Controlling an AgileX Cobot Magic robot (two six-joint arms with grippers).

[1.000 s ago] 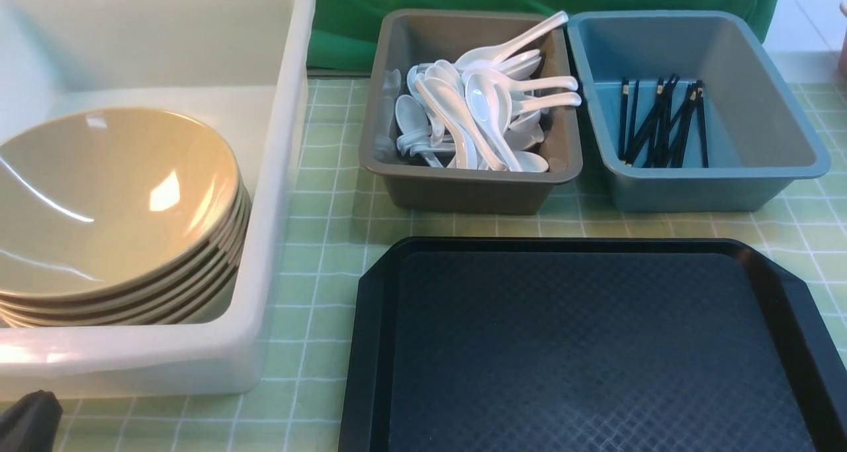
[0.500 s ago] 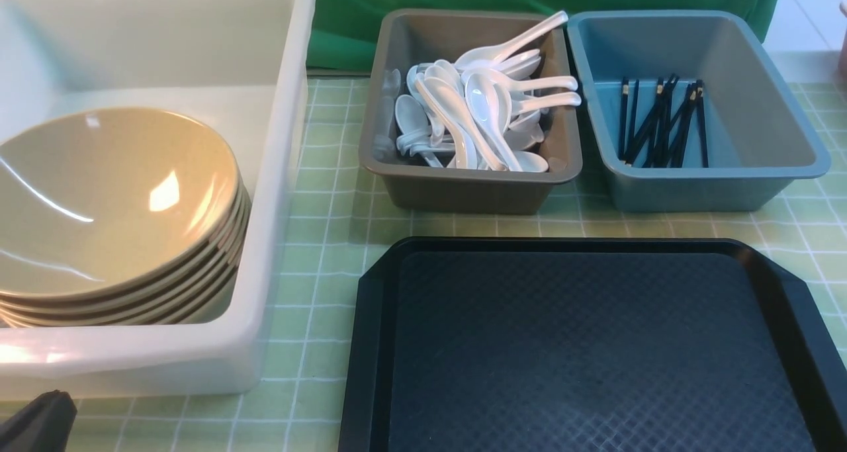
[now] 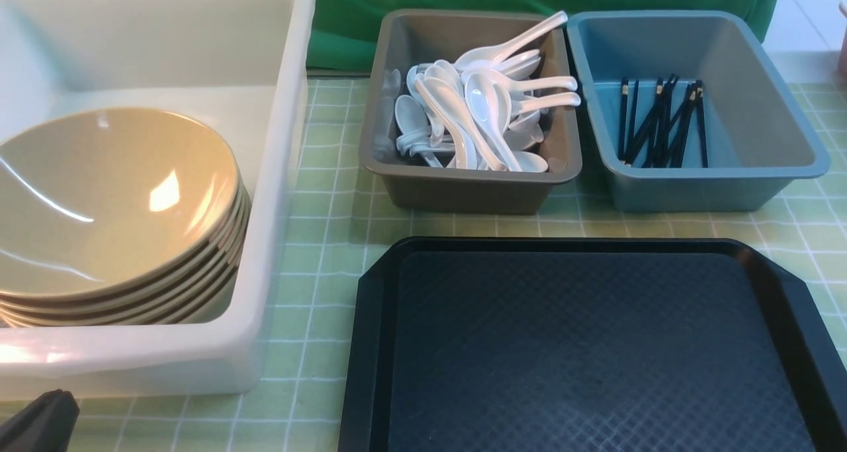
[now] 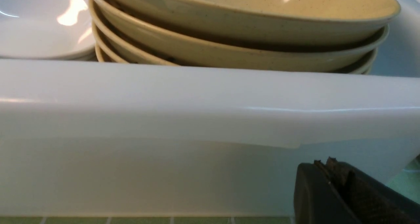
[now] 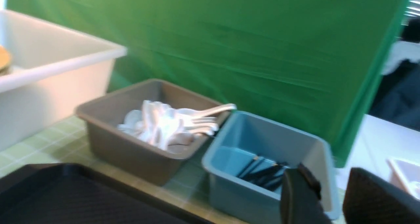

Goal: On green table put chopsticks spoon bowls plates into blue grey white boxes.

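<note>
White box (image 3: 278, 174) cut off at front view's left edge, so bowls (image 3: 112, 200) show only partly; lower bowls in the stack show rims only. Left gripper (image 3: 40, 422): just a dark tip at the frame corner, rest out of view. Plates (image 4: 42, 24) beyond the left gripper, cropped, undersides hidden behind the box wall. Right wrist view motion-blurred: spoons (image 5: 167, 124) merge into a white mass, uncountable. Chopsticks (image 5: 262, 173) ahead of right gripper (image 5: 331, 197), partly hidden by its finger. Black tray (image 3: 595, 346) cut off by the bottom edge.
</note>
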